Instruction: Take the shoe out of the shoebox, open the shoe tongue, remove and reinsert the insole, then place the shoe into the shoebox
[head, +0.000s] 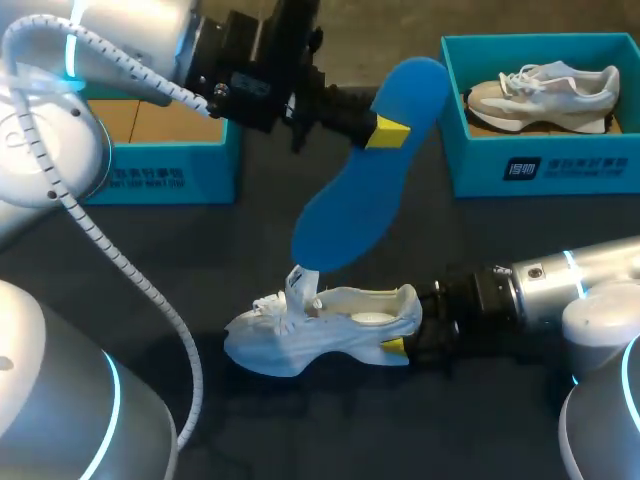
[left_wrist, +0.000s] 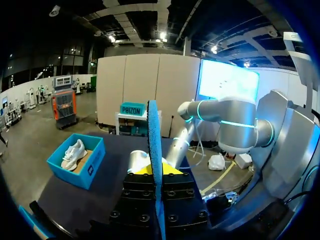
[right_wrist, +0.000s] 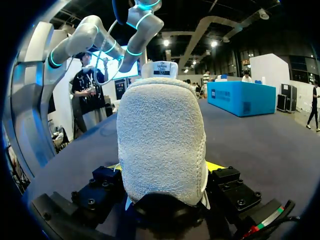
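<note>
A blue insole (head: 365, 175) hangs in the air above the table, tilted, with my left gripper (head: 385, 130) shut on its upper part. In the left wrist view the insole (left_wrist: 152, 145) stands edge-on between the yellow tips of that gripper (left_wrist: 153, 170). Below it a white shoe (head: 320, 325) lies on the dark table, toe to the left, tongue pulled up. My right gripper (head: 402, 338) holds its heel from both sides. The right wrist view shows the fuzzy white heel (right_wrist: 161, 135) filling the gap of the right gripper (right_wrist: 162, 170).
A teal shoebox (head: 540, 165) at the back right holds a second pale shoe (head: 545, 95). Another teal box (head: 165, 165), open, stands at the back left under my left arm. Dark bare table lies in front of the shoe.
</note>
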